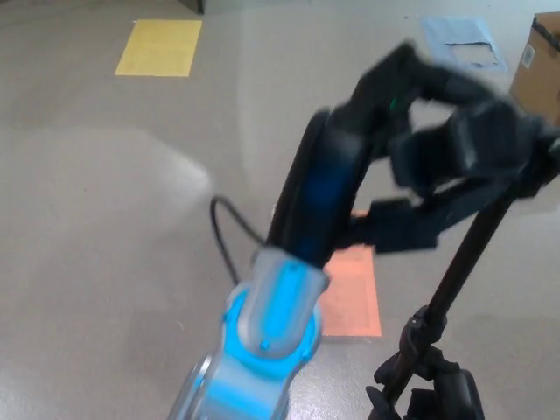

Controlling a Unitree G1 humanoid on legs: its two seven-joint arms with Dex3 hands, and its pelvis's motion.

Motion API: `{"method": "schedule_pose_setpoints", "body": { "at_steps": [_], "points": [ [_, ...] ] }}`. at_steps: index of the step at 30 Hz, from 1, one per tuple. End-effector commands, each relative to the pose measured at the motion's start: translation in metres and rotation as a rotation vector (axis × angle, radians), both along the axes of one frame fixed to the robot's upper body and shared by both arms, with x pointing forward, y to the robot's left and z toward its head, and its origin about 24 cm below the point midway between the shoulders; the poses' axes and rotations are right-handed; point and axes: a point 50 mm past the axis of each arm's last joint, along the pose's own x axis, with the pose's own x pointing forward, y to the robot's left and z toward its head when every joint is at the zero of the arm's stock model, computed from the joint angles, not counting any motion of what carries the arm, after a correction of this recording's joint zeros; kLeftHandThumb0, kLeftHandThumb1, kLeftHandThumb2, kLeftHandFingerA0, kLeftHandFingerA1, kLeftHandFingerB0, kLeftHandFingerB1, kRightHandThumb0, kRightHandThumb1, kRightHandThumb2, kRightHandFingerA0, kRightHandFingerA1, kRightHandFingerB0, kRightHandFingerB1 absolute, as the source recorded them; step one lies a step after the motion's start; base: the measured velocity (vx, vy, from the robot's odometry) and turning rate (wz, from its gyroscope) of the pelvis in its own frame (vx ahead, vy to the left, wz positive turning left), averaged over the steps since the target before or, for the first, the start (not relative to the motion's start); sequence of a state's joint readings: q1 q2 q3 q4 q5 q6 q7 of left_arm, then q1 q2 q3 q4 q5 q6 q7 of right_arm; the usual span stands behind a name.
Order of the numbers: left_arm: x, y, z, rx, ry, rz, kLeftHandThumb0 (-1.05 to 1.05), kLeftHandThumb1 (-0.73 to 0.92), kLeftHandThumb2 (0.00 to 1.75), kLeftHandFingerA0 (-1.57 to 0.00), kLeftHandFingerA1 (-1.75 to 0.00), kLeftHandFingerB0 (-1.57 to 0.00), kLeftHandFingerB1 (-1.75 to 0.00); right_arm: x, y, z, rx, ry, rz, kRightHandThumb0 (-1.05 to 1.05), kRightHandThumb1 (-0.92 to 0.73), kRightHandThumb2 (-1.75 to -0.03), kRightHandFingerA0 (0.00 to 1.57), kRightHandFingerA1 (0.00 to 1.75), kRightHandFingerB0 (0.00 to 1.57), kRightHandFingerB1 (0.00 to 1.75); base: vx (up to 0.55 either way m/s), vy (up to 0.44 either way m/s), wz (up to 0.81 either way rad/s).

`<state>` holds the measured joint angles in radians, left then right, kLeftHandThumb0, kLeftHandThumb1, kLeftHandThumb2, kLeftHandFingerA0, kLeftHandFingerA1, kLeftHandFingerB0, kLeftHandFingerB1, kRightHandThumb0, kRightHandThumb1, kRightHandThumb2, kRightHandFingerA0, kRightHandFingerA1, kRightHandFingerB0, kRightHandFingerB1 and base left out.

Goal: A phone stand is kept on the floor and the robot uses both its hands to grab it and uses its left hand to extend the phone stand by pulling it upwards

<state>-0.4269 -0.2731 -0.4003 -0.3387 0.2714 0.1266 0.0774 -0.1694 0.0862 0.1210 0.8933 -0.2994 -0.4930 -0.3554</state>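
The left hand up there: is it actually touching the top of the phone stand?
Touching. In the head view the left hand, though blurred, wraps its fingers around the top of the phone stand, with no gap showing.

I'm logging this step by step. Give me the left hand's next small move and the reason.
Probably one more short pull straight up. The left hand is raised high, wrapped around the top of the phone stand, whose pole already slants up from its base; the blur suggests motion.
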Motion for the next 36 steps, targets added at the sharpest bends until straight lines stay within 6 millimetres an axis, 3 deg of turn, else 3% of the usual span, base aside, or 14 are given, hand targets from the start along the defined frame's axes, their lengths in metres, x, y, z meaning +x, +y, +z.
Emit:
{"method": "schedule_pose_setpoints", "body": {
  "at_steps": [1,2,3,4,7,8,9,13,14,16,24,26,36],
  "points": [
    [-0.018,-0.010,0.074,-0.140,-0.157,-0.035,-0.45,0.74,0.68,-0.90,-1.61,-0.79,-1.43,-0.013,0.001,-0.014,-0.030,0.059,0.026,-0.33,-0.57,-0.75,1.14,1.75,1.01,1.75,0.00,0.000,0.00],
    [-0.018,-0.010,0.074,-0.140,-0.156,-0.035,-0.45,0.74,0.68,-0.90,-1.61,-0.79,-1.43,-0.013,0.001,-0.014,-0.030,0.059,0.026,-0.33,-0.57,-0.75,1.14,1.75,1.01,1.75,0.00,0.000,0.00],
    [-0.019,-0.010,0.089,-0.166,-0.175,-0.058,-0.46,0.76,0.69,-0.85,-1.72,-0.73,-1.56,-0.015,0.001,-0.015,-0.035,0.061,0.027,-0.30,-0.58,-0.73,1.13,1.75,1.00,1.75,0.00,0.000,0.00],
    [-0.022,-0.010,0.106,-0.199,-0.199,-0.091,-0.46,0.76,0.69,-0.85,-1.72,-0.73,-1.56,-0.017,0.001,-0.016,-0.042,0.063,0.029,-0.30,-0.58,-0.73,1.13,1.75,1.00,1.75,0.00,0.000,0.00],
    [-0.022,-0.010,0.110,-0.204,-0.202,-0.098,-0.46,0.76,0.69,-0.85,-1.72,-0.73,-1.56,-0.017,0.001,-0.016,-0.044,0.063,0.029,-0.30,-0.58,-0.73,1.13,1.75,1.00,1.75,0.00,0.000,0.00],
    [-0.024,-0.008,0.126,-0.223,-0.252,-0.095,-0.41,0.77,0.64,-0.91,-1.70,-0.73,-1.55,-0.019,0.001,-0.017,-0.050,0.069,0.030,-0.31,-0.59,-0.72,1.12,1.75,0.97,1.75,0.00,0.000,0.00],
    [-0.025,-0.007,0.136,-0.234,-0.281,-0.089,-0.41,0.76,0.64,-0.91,-1.69,-0.72,-1.57,-0.021,0.001,-0.018,-0.054,0.070,0.032,-0.44,-0.49,-0.89,1.36,1.54,1.18,1.47,0.00,0.000,0.00],
    [-0.025,-0.006,0.140,-0.237,-0.292,-0.080,-0.41,0.76,0.64,-0.91,-1.69,-0.72,-1.57,-0.021,0.000,-0.018,-0.056,0.068,0.034,-0.44,-0.49,-0.89,1.36,1.54,1.18,1.47,0.00,0.000,0.00],
    [-0.028,-0.004,0.159,-0.268,-0.352,-0.076,-0.42,0.72,0.66,-0.93,-1.54,-0.78,-1.44,-0.021,0.001,-0.018,-0.053,0.069,0.034,-0.30,-0.59,-0.72,1.12,1.75,0.98,1.75,0.00,0.000,0.00],
    [-0.031,-0.002,0.176,-0.292,-0.418,-0.066,-0.41,0.72,0.66,-0.93,-1.50,-0.79,-1.44,-0.020,0.002,-0.018,-0.054,0.070,0.032,-0.30,-0.59,-0.72,1.11,1.75,0.98,1.75,0.00,0.000,0.00],
    [-0.036,0.004,0.202,-0.312,-0.502,-0.022,-0.44,0.76,0.63,-0.84,-1.59,-0.73,-1.47,-0.025,0.002,-0.022,-0.067,0.074,0.043,-0.29,-0.60,-0.71,1.11,1.75,0.97,1.75,0.00,0.000,0.00],
    [-0.037,0.007,0.206,-0.310,-0.520,-0.004,-0.44,0.77,0.63,-0.89,-1.60,-0.73,-1.48,-0.026,0.001,-0.023,-0.063,0.081,0.039,-0.30,-0.59,-0.71,1.10,1.75,0.97,1.75,0.00,0.000,0.00],
    [-0.036,0.010,0.209,-0.308,-0.531,0.012,-0.44,0.76,0.63,-0.91,-1.60,-0.80,-1.45,-0.028,0.002,-0.023,-0.061,0.082,0.037,-0.28,-0.58,-0.71,1.12,1.75,0.98,1.75,0.00,0.000,0.00]
  ]
}}
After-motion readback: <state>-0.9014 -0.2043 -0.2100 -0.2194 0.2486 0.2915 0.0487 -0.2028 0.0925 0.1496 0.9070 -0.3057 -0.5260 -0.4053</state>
